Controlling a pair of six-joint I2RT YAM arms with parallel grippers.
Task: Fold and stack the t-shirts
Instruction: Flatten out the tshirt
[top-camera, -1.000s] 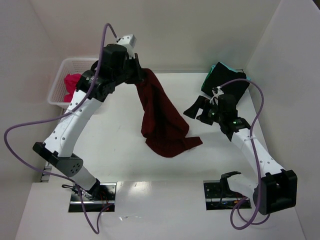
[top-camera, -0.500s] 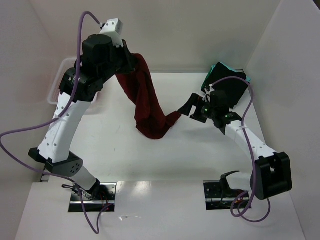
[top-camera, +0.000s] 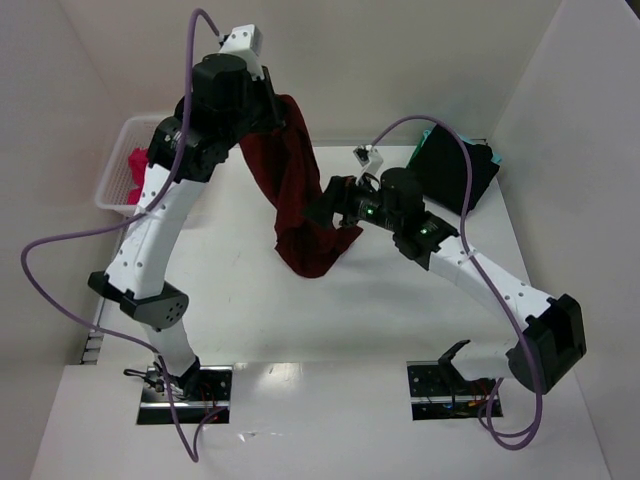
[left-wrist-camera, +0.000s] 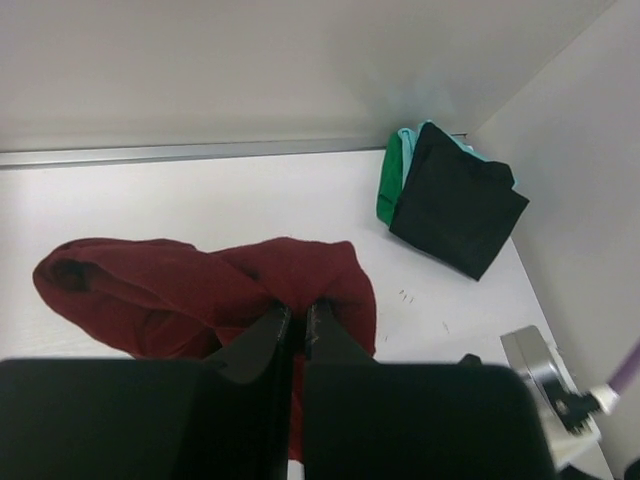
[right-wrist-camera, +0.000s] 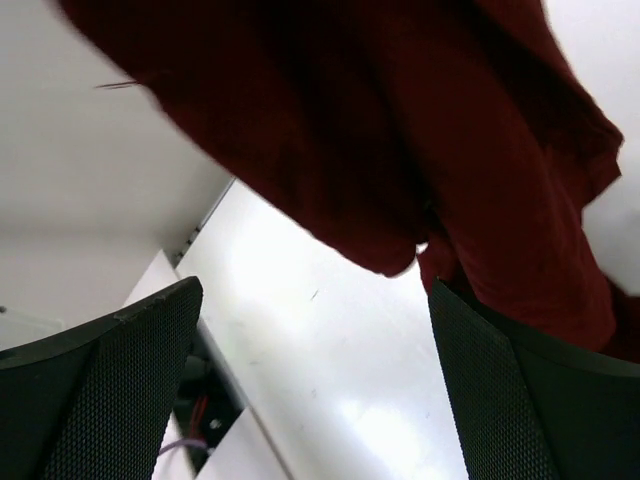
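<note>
From the wrist views alone: left claw (left-wrist-camera: 297, 314) pinches the maroon shirt (left-wrist-camera: 150, 290), right claw (right-wrist-camera: 312, 300) gapes wide.

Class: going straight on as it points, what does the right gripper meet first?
Probably the maroon shirt, hanging from the left gripper, just ahead of the right gripper; depth is unclear.

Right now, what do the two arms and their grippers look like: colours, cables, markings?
Both arms have white links with rows of small dark holes and black joint housings: left arm, right arm. A purple cable loops along each. Small green lights glow near the right wrist. The left gripper is black; the right gripper has black fingers with a fine mesh texture.
</note>
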